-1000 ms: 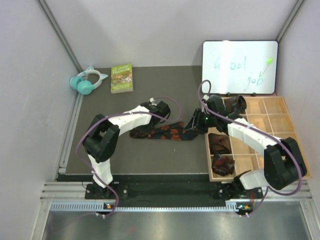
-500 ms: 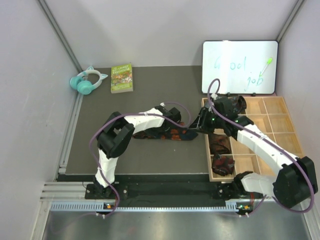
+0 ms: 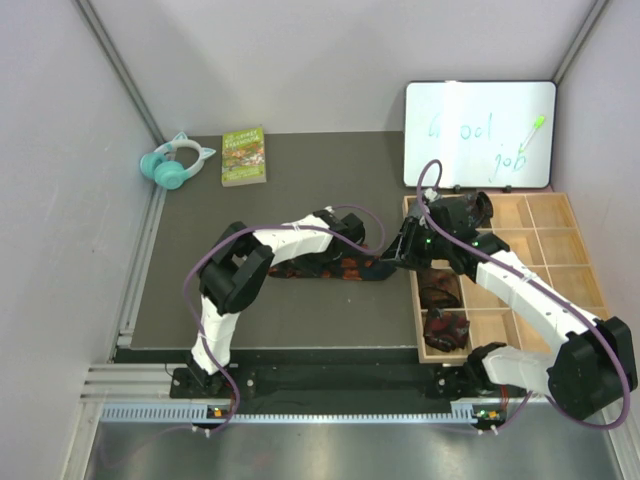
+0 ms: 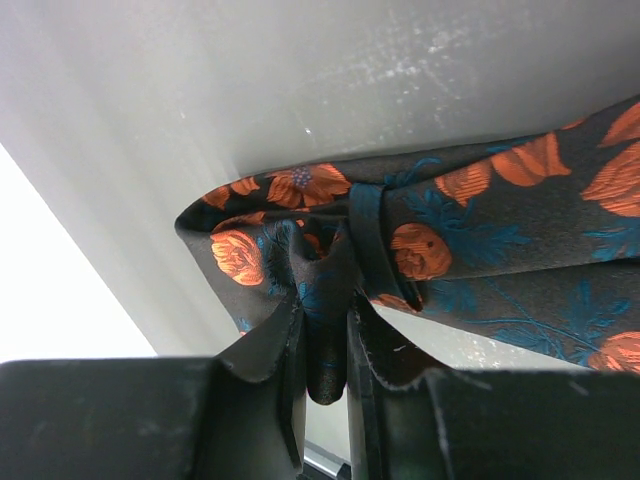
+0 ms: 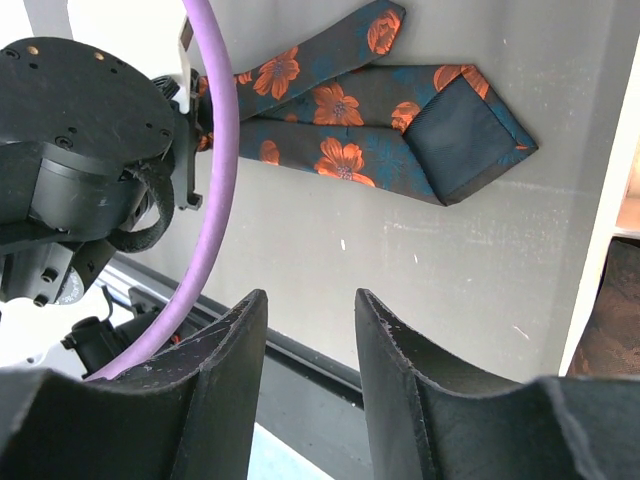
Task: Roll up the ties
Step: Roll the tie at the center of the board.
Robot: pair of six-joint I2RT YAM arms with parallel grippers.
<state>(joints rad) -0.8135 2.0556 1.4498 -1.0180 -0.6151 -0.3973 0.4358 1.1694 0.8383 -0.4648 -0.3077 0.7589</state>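
Black fabric necktie with orange flowers (image 3: 330, 266) (image 4: 480, 230) (image 5: 400, 120): lies flat on the dark grey table mat (image 3: 300, 320), long axis running left to right, broad pointed tip aimed right toward the compartmented wooden tray (image 3: 560, 262). Left gripper (image 3: 366, 240) (image 4: 325, 330): pinches a bunched fold of it. Right gripper (image 3: 400, 250) (image 5: 310, 300): hovers above the broad tip, fingers apart, holding nothing.

Lit softly and evenly from above in the top view, faint shadows only. Burnt out to white at the left wrist view's left edge; blurred at the near fingers (image 4: 262, 352).
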